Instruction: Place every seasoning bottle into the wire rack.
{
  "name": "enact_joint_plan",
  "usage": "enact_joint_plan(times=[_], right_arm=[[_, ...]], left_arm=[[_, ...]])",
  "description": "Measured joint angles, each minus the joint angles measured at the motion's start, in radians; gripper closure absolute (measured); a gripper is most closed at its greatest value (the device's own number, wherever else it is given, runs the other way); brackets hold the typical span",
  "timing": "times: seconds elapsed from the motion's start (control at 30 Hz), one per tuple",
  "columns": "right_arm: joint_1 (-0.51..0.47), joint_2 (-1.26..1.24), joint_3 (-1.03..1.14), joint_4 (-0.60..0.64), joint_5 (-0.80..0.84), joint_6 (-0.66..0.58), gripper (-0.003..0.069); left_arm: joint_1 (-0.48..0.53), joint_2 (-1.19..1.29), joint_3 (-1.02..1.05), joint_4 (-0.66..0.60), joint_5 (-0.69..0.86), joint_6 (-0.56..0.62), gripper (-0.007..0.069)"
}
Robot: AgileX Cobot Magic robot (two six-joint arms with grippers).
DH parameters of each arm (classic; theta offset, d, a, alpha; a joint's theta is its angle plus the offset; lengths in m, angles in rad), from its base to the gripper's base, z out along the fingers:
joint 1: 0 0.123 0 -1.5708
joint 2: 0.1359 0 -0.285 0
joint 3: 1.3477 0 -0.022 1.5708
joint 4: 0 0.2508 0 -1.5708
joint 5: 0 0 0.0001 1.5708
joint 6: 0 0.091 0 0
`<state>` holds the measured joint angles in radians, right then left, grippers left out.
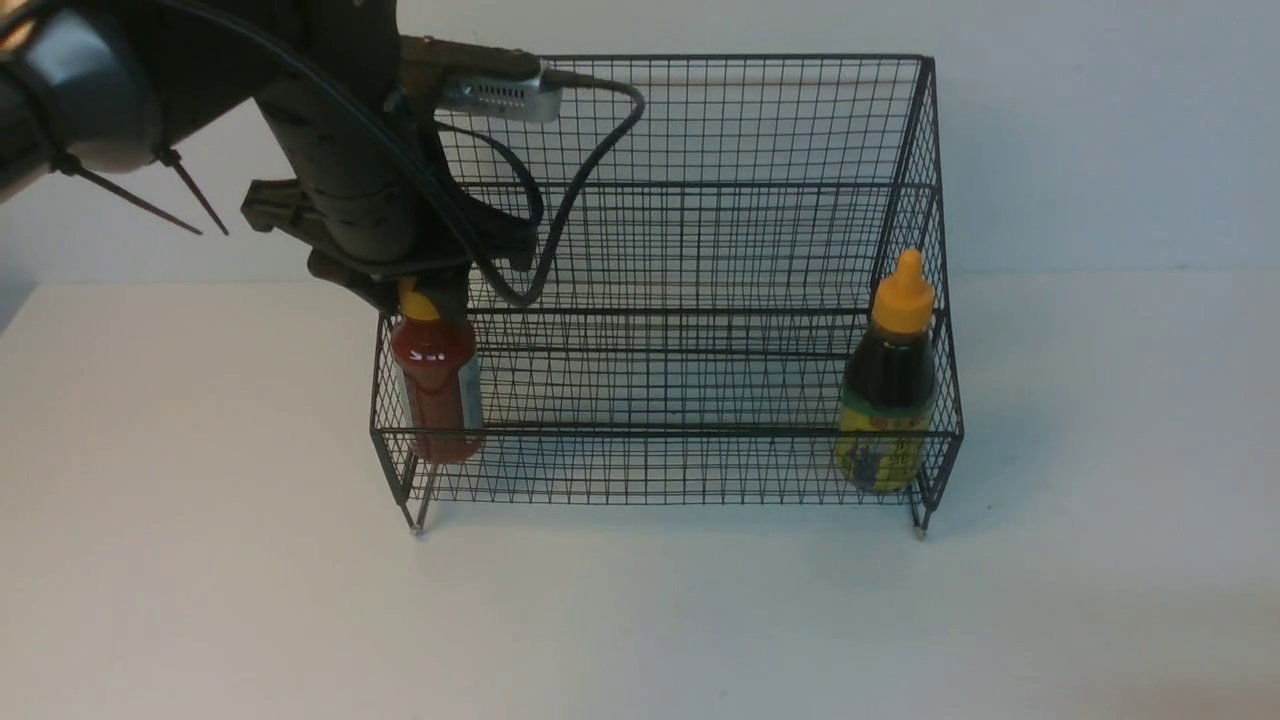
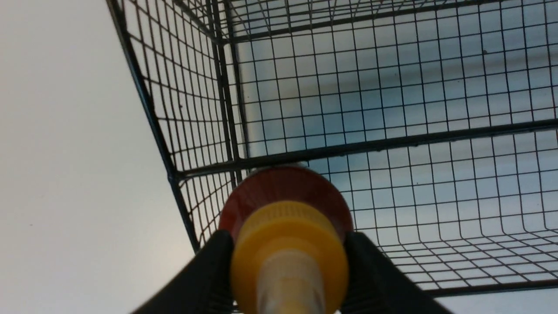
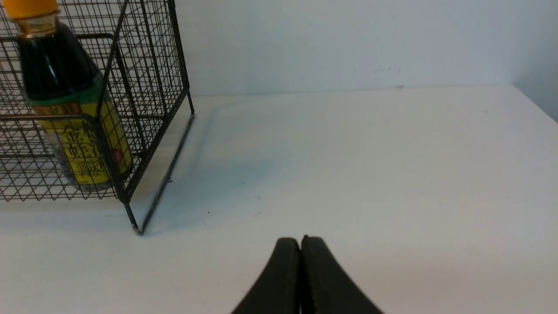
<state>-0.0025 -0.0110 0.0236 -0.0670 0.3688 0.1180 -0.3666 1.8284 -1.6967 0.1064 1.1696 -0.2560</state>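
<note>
Red sauce bottle (image 1: 435, 385) hangs upright at the left end of the wire rack (image 1: 700, 130), lower tier, just beside the left side wall. It is pinched at the yellow cap by the left gripper (image 1: 425, 290). The wrist view shows both black fingers (image 2: 218, 266) pressed against the cap, one on each side, with the nozzle pointing up between them.

Main risk: the base looks higher than the base of the dark sauce bottle (image 1: 888, 400), which stands at the right end of the same tier. So the red one is probably not seated yet, though contact with the rack floor can't be confirmed. Letting go now could drop it, and a tall, narrow bottle would likely tip against the mesh or fall over.

Second risk: the bottle is close to the front rail and corner wires, so any sideways drift could snag it or shove the light rack across the table (image 1: 200, 600). The gripper cable also loops near the mesh and might catch when the arm pulls up. The grip is on the cap only, so the body could swing.

Right gripper (image 3: 301, 270) is pressed closed with nothing in it. It sits low over bare table, off the rack's right end and apart from the dark bottle.
</note>
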Motion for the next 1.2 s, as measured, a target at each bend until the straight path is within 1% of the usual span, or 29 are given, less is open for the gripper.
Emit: enact_joint_plan(times=[0.33,0.47,0.63,0.77,0.8,0.87,0.9,1.0,1.1,1.2], right_arm=[[0.0,0.0,0.0,0.0,0.0,0.0,0.0674],[0.0,0.0,0.0,0.0,0.0,0.001,0.0674],[0.0,0.0,0.0,0.0,0.0,0.001,0.0674],[0.0,0.0,0.0,0.0,0.0,0.001,0.0674],[0.0,0.0,0.0,0.0,0.0,0.001,0.0674],[0.0,0.0,0.0,0.0,0.0,0.001,0.0674],[0.0,0.0,0.0,0.0,0.0,0.001,0.0674],[0.0,0.0,0.0,0.0,0.0,0.001,0.0674],[0.0,0.0,0.0,0.0,0.0,0.001,0.0674],[0.0,0.0,0.0,0.0,0.0,0.001,0.0674]], left_arm=[[0.0,0.042,-0.002,-0.004,-0.006,-0.017,0.0344],[0.0,0.042,-0.002,-0.002,-0.012,-0.05,0.0344],[-0.002,0.042,-0.002,0.001,-0.012,-0.061,0.0342],[-0.002,0.042,-0.006,0.015,-0.028,-0.061,0.0299],[-0.002,0.042,-0.023,0.03,-0.031,-0.061,0.0262],[-0.002,0.042,-0.049,0.036,-0.02,-0.061,0.0221],[-0.002,0.042,-0.077,0.038,-0.006,-0.061,0.0187],[-0.002,0.042,-0.132,0.039,0.039,-0.061,0.0139],[-0.002,0.04,-0.169,0.039,0.063,-0.045,0.0125],[-0.002,0.032,-0.229,0.039,0.069,0.006,0.0135]])
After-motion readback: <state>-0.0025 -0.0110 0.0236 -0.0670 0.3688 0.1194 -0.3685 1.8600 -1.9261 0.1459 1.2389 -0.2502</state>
